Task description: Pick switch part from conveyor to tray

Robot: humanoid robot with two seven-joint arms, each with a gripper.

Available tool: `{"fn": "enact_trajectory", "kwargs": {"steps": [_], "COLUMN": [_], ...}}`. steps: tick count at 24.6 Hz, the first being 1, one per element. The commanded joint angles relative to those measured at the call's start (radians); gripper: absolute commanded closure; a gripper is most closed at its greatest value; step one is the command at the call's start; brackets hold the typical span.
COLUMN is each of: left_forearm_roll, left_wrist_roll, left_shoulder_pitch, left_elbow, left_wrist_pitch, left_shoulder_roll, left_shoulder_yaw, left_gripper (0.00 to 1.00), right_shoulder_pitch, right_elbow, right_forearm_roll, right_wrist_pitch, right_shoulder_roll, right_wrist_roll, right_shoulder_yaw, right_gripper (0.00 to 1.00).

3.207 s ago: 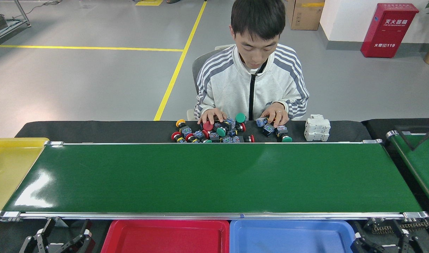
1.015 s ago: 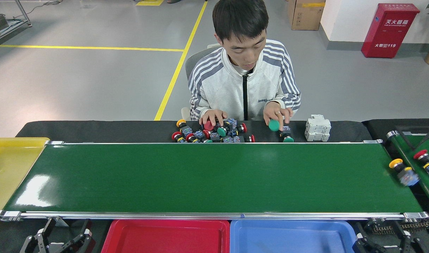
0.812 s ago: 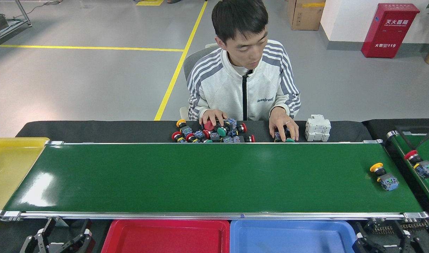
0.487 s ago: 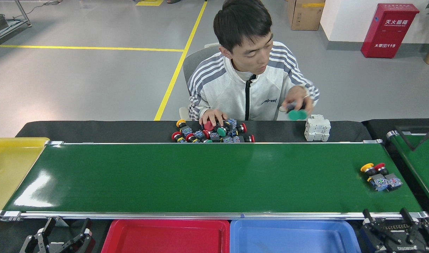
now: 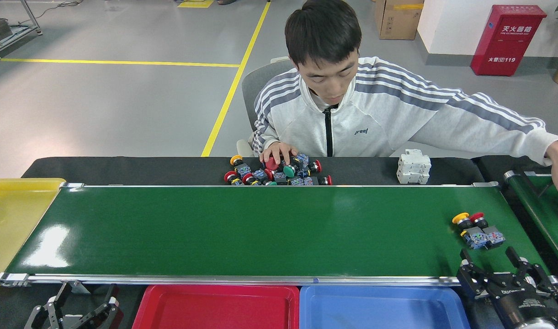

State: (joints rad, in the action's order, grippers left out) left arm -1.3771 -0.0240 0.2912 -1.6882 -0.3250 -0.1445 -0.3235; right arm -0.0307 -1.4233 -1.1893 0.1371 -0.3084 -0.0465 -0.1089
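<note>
Two switch parts, one yellow-capped [image 5: 464, 224] and one red-capped [image 5: 485, 227], lie touching at the right end of the conveyor [image 5: 260, 228], just beyond the right gripper [image 5: 492, 261], whose fingers are spread wide and hold nothing. The left gripper [image 5: 84, 297], at the near left below the belt frame, likewise stands open. Red tray [image 5: 217, 306] and blue tray [image 5: 384, 308] sit along the near edge; a person's hand [image 5: 279, 153] rests on a pile of switch parts [image 5: 276, 171] on the far side.

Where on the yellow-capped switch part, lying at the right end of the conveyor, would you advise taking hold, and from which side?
Probably the dark neck between cap and contact block. The yellow-capped switch part lies on its side, cap pointing away, and a red-capped switch part sits tight against its right flank. I would bring the right gripper, already open just short of it, down from above, with one finger entering on the free left side.
</note>
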Motion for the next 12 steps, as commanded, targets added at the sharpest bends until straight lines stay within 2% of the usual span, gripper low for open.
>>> {"fn": "enact_trajectory", "kwargs": {"steps": [1,12], "left_forearm_roll": [0.0,-0.002], "left_wrist_roll": [-0.007,-0.007], "left_shoulder_pitch": [-0.007,-0.007], "left_elbow": [-0.015,-0.013], "left_wrist_pitch": [0.003,0.003], "left_shoulder_roll": [-0.014,-0.017], "left_shoulder_yaw": [-0.003,-0.003], "left_gripper": [0.0,0.0], "right_shoulder_pitch": [0.034,0.117], "right_elbow": [0.017,0.103], "right_forearm_roll": [-0.001,0.007], "right_wrist_pitch": [-0.005,0.001], "right_shoulder_roll": [-0.008,0.018], "right_wrist_roll": [-0.007,-0.01], "right_shoulder_yaw": [0.018,0.061], "right_gripper": [0.02,0.01]}}
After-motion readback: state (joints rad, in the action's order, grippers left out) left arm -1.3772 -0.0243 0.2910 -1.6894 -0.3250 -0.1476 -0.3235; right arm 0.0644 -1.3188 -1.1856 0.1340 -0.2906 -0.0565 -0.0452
